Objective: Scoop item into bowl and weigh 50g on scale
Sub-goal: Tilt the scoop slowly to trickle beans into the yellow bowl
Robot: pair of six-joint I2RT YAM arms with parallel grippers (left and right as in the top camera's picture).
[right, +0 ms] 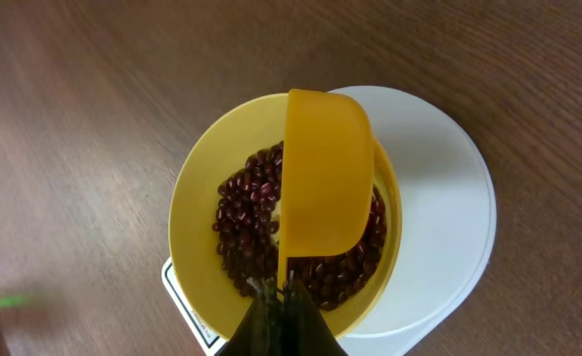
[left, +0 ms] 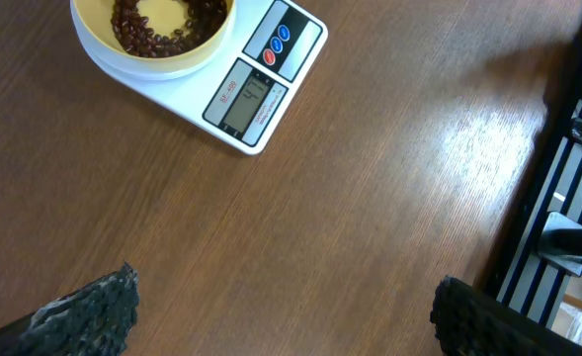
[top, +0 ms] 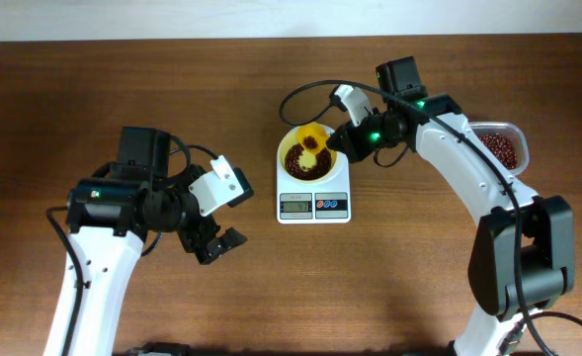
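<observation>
Our right gripper (right: 281,293) pinches a yellow plastic scoop (right: 322,168) over red-brown beans (right: 246,210) in a round yellow bowl (right: 194,203) — left gripper (top: 219,244) spread

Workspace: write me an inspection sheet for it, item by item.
Surface: brown wood-grain table.
Job's things: yellow bowl sits on the white scale and holds red-brown beans; display shows a number.
Clutter: clear tub with more beans, by the right arm.
End effectors: left end effector open, empty, over bare table; right end effector shut on the yellow scoop, tipped over the bowl.
Cables: black cable arcs from the right arm, near the bowl.
Surroundings: dark slatted structure past the table edge.
</observation>
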